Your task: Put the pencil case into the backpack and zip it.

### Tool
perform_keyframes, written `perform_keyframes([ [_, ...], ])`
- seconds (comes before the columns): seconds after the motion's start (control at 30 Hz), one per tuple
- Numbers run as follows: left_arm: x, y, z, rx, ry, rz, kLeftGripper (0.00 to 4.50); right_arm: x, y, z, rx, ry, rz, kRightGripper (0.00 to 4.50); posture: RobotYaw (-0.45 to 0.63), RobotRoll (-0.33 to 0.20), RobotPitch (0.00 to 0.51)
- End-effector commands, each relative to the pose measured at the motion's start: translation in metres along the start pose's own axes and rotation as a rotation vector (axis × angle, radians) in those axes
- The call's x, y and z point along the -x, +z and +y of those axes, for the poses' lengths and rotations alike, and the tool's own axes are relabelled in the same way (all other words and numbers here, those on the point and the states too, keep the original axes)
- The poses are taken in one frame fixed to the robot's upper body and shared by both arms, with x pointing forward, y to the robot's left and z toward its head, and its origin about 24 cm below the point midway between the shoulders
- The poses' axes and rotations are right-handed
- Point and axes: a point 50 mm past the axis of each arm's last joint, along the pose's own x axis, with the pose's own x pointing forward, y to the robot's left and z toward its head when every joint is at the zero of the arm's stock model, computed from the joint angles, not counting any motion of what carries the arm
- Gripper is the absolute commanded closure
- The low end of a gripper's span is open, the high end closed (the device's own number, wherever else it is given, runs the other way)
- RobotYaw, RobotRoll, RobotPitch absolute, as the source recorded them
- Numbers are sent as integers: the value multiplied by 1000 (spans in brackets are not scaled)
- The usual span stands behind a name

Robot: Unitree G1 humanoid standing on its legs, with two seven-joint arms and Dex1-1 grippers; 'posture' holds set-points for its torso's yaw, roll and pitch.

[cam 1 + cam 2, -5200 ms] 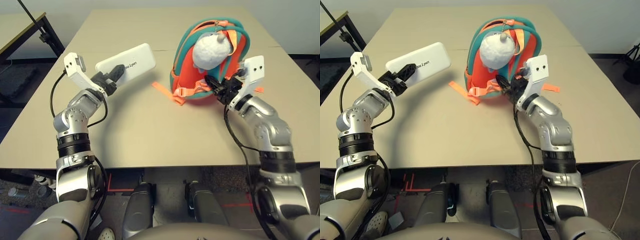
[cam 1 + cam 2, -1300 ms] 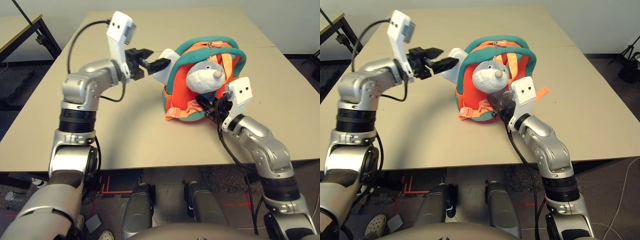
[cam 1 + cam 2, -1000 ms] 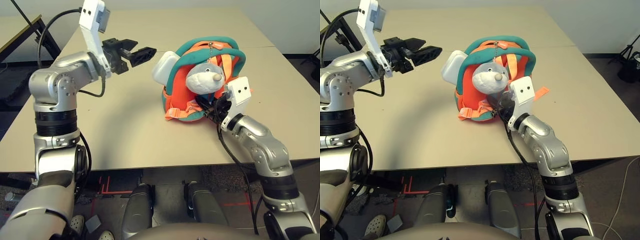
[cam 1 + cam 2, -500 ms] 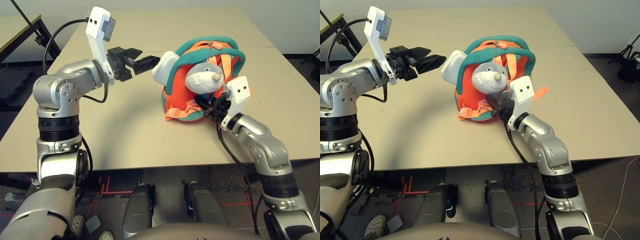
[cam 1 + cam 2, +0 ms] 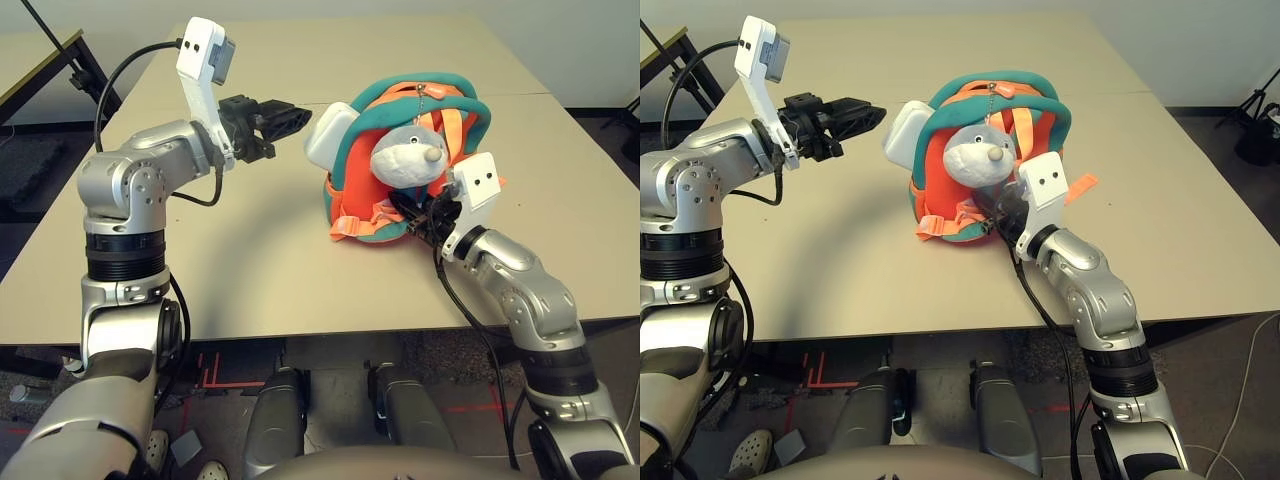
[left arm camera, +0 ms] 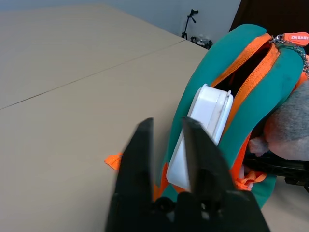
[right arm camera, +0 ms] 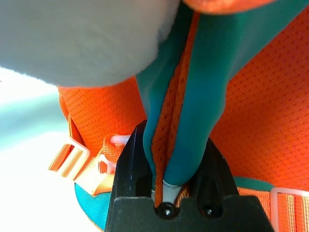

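Over the left half of the table (image 5: pixel 240 260), the left gripper (image 5: pixel 298 117) hung empty beside the pencil case (image 5: pixel 331 137), its fingers slightly apart in the left wrist view. The white case was partly inside the backpack (image 5: pixel 373 165), its exposed end toward the table's left edge and its long axis slanting into the opening. That wrist view showed the case between the parted zip edges (image 6: pixel 253 79) and an orange tag (image 6: pixel 296 37) reading "ZM BABY". The backpack stood toward the table's right edge, the plush charm (image 5: pixel 408 157) against its front. The right wrist view showed the right gripper (image 7: pixel 175 135) closed on the backpack's teal and orange fabric.
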Motion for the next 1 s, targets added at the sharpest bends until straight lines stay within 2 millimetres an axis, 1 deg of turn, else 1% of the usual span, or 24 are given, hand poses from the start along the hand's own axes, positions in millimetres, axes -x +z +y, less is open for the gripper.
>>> perform_keyframes([
  [0.03,-1,-3,-6,-6,-25,22,4478,0,-15,1,-18,0,77,3730,-56,0,104],
  [0.1,-5,-7,-8,-2,-38,36,4500,0,-15,1,-17,-1,76,3730,-57,0,103],
  [0.23,-23,-18,-17,21,-82,56,4500,0,-15,1,-18,-3,75,3730,-57,0,102],
  [0.3,-40,-28,-19,42,-88,74,4500,-1,-15,1,-19,-3,75,3730,-56,0,100],
  [0.37,-50,-36,-20,52,-92,91,4500,-1,-16,2,-19,-2,74,3730,-57,0,100],
  [0.5,-76,-63,-20,50,-95,164,4500,-4,-14,3,-19,1,68,3730,-66,0,98],
  [0.57,-82,-69,-23,47,-114,179,4500,-5,-14,3,-18,2,64,3730,-70,0,98],
  [0.6,-82,-68,-24,42,-124,175,4500,-5,-13,4,-18,2,63,3730,-76,0,99],
  [0.7,-78,-57,-24,43,-142,134,4500,-5,-13,4,-17,-1,59,3730,-81,0,99],
  [0.87,-56,-31,-17,8,-144,59,4500,-5,-14,6,-20,-2,60,3730,-80,0,100],
  [0.97,-37,-12,-16,-6,-171,8,3880,-5,-15,6,-20,0,61,3730,-76,0,102],
  [1.0,-32,-6,-17,-12,-184,-6,3523,-5,-15,6,-20,0,61,3730,-74,0,104],
])
